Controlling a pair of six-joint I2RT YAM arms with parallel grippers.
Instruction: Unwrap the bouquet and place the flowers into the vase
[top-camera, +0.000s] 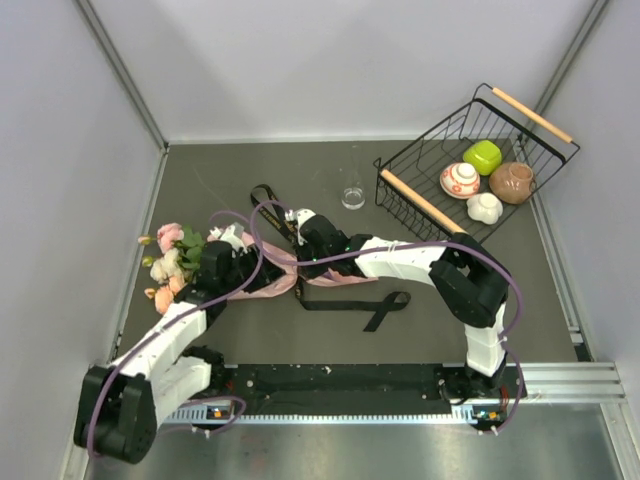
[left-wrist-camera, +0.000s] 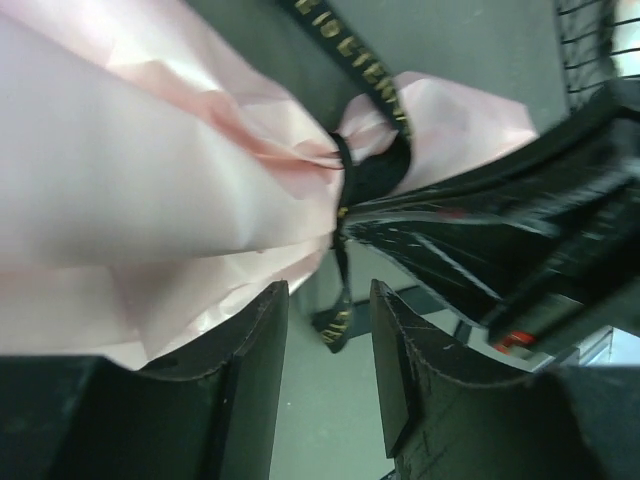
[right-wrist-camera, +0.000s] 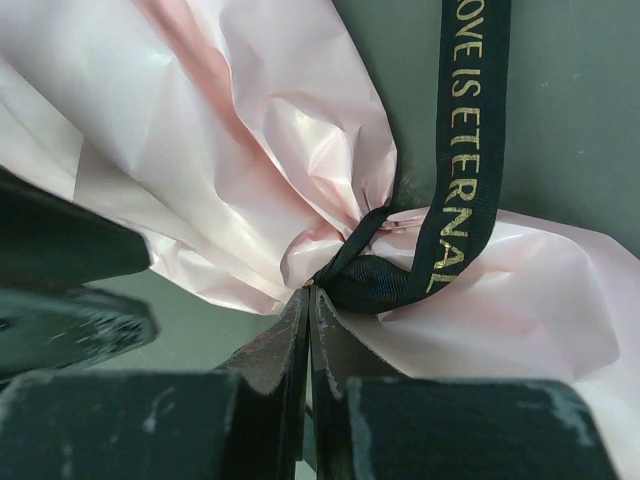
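Bouquet (right-wrist-camera: 230, 150) (black ribbon (right-wrist-camera: 470, 160) knot) touching the closed right tool (right-wrist-camera: 309, 297).

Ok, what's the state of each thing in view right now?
Bouquet: lying flat, wrapped.
Ribbon: knotted round the paper, tails loose.
Vase: upright, empty.
Left hand: open, holding nothing.
Right hand: shut on ribbon at the knot.
Basket: upright, four small items inside.
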